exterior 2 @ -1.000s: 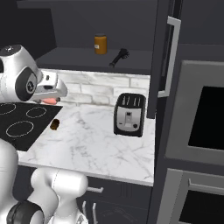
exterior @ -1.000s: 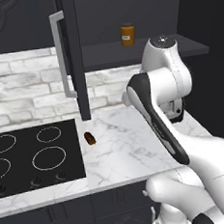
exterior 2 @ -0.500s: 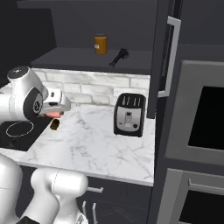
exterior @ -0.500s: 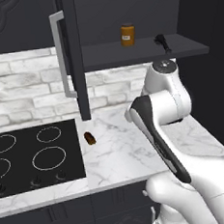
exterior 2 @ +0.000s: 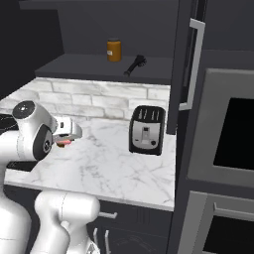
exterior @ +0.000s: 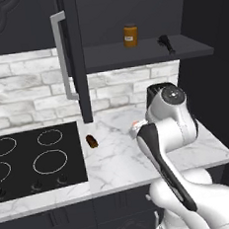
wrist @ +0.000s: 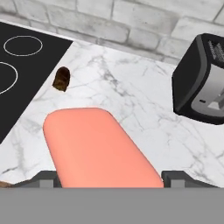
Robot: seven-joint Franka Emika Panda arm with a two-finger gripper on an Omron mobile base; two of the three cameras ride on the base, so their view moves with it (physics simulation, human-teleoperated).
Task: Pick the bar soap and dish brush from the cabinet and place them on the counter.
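The salmon-pink bar soap [wrist: 98, 146] sits between my gripper's [wrist: 109, 178] two dark fingertips [wrist: 43, 179], held low over the white marble counter [wrist: 131, 100]. From the base views the gripper [exterior: 135, 129] [exterior 2: 67, 139] hangs just above the counter [exterior: 116, 161], right of the cooktop, with a bit of pink soap [exterior 2: 63, 143] showing. The black dish brush [exterior: 166, 43] [exterior 2: 135, 64] lies on the shelf of the open black cabinet [exterior: 145, 51], to the right of an amber jar [exterior: 130, 35].
A black toaster [exterior 2: 147, 130] [wrist: 203, 87] stands on the counter toward the wall oven. A dark brown lump [exterior: 92, 141] [wrist: 61, 78] lies beside the black cooktop [exterior: 31, 159]. Open cabinet doors [exterior: 73, 56] [exterior 2: 191, 64] jut out over the counter.
The arm has swung down from near shelf height to just above the counter, carrying the soap with it. The brush, jar and toaster have stayed put.
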